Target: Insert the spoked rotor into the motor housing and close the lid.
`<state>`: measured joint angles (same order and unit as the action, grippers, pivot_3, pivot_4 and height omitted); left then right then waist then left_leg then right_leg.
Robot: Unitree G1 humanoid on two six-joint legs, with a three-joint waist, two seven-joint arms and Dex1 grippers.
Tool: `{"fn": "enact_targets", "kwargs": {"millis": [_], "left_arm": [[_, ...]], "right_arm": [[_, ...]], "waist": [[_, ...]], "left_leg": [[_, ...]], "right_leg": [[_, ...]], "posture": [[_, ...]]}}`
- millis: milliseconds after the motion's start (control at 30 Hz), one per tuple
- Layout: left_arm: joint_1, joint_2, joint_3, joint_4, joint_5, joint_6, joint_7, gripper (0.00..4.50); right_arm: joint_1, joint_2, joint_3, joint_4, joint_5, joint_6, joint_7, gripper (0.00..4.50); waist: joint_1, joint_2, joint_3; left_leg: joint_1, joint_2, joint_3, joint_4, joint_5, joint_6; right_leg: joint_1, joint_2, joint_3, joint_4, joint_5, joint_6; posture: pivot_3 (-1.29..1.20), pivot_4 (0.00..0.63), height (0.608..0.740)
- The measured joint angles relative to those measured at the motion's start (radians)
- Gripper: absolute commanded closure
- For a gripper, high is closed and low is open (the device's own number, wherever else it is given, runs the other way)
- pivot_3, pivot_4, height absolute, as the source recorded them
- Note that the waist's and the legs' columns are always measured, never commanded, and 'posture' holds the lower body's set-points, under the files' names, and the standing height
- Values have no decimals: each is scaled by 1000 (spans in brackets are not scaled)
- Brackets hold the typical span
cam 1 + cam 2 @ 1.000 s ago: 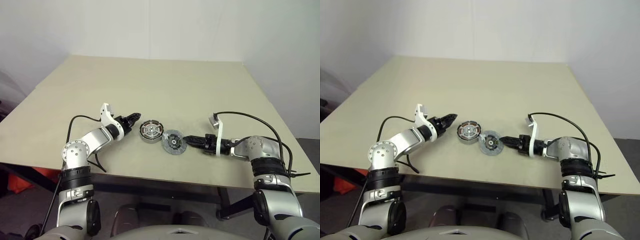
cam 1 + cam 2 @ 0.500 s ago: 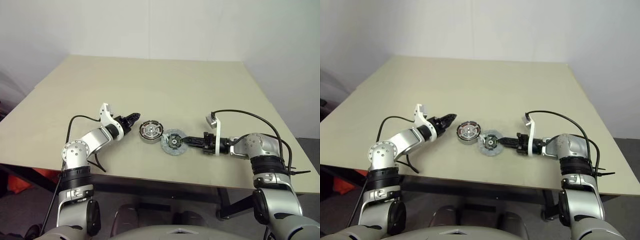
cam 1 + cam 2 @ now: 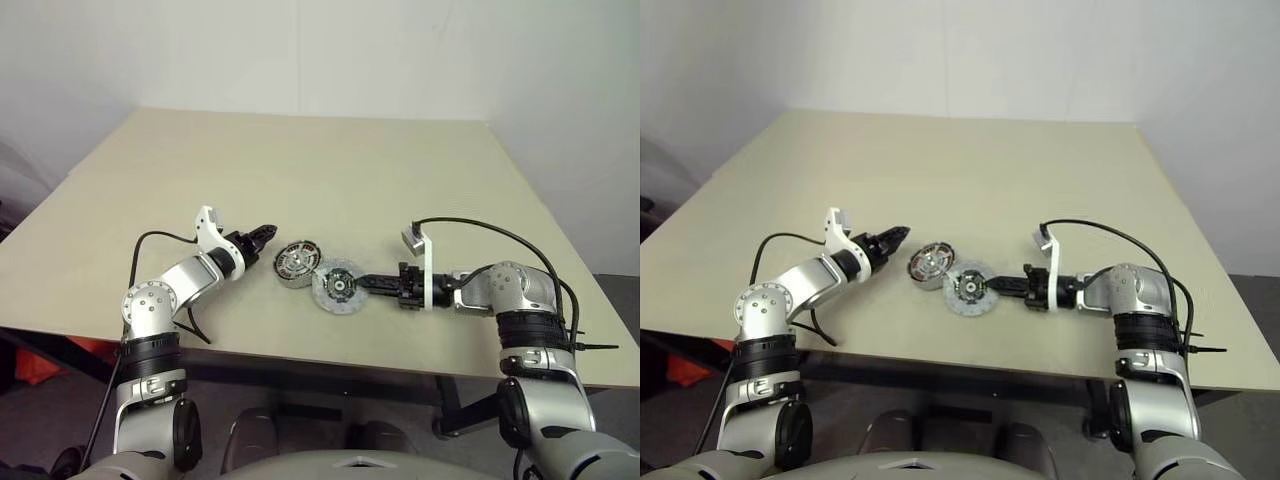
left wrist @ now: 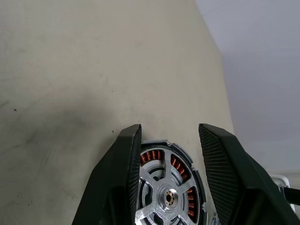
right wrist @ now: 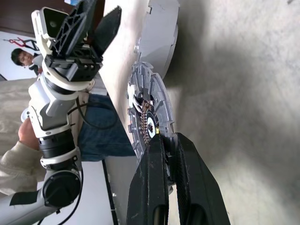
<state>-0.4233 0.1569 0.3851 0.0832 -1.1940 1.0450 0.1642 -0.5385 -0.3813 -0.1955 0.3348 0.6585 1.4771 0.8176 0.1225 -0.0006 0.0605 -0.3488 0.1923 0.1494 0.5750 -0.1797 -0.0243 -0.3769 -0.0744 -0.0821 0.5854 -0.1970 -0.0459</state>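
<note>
The motor housing [image 3: 297,263] sits near the table's front, copper windings [image 4: 150,156] ringing the spoked rotor [image 4: 166,194], which lies inside it. Just left of the housing, my left gripper [image 3: 262,236] is open and points at it; in the left wrist view the housing lies just ahead of the spread fingers [image 4: 124,154]. The lid [image 3: 336,287], a notched grey disc with a dark centre, is tilted up right beside the housing. My right gripper [image 3: 362,283] is shut on the lid's rim from the right; in the right wrist view one finger [image 5: 154,159] lies across its face.
The beige table [image 3: 300,170] stretches bare toward the far wall. A black cable [image 3: 480,228] loops over my right forearm, another [image 3: 160,238] by my left. A person's sleeve and hand [image 5: 21,145] show behind my left arm in the right wrist view.
My right gripper shut on the lid and carried it left, up against the housing, tilting it off the table. The housing shifted slightly left. The left arm kept still.
</note>
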Motion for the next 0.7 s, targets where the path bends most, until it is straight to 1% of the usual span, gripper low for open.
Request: {"fn": "enact_targets", "kwargs": {"millis": [100, 200, 567, 700], "left_arm": [[0, 0, 0, 0, 0, 0, -3, 2453], [0, 0, 0, 0, 0, 0, -3, 2453], [0, 0, 2, -1, 1, 1, -2, 2453], [1, 0, 2, -5, 0, 2, -2, 2453]], "right_arm": [[-8, 3, 1, -2, -2, -13, -31, 4473], [-12, 5, 26, -2, -44, -72, -79, 4473], [-44, 17, 73, 25, -91, -216, -113, 4473], [-69, 30, 73, 42, -122, -281, -165, 4473]], "waist": [[0, 0, 0], [0, 0, 0], [-4, 1, 0], [-9, 1, 1]], "left_leg": [[0, 0, 0, 0, 0, 0], [0, 0, 0, 0, 0, 0], [2, 0, 0, 0, 0, 0], [3, -1, 0, 0, 0, 0]], "right_leg": [[0, 0, 0, 0, 0, 0], [-1, 0, 0, 0, 0, 0], [-1, 0, 1, -1, 0, 0], [-1, 0, -1, -4, 0, 1]], "posture": [[0, 0, 740], [0, 0, 740], [0, 0, 740], [0, 0, 740]]}}
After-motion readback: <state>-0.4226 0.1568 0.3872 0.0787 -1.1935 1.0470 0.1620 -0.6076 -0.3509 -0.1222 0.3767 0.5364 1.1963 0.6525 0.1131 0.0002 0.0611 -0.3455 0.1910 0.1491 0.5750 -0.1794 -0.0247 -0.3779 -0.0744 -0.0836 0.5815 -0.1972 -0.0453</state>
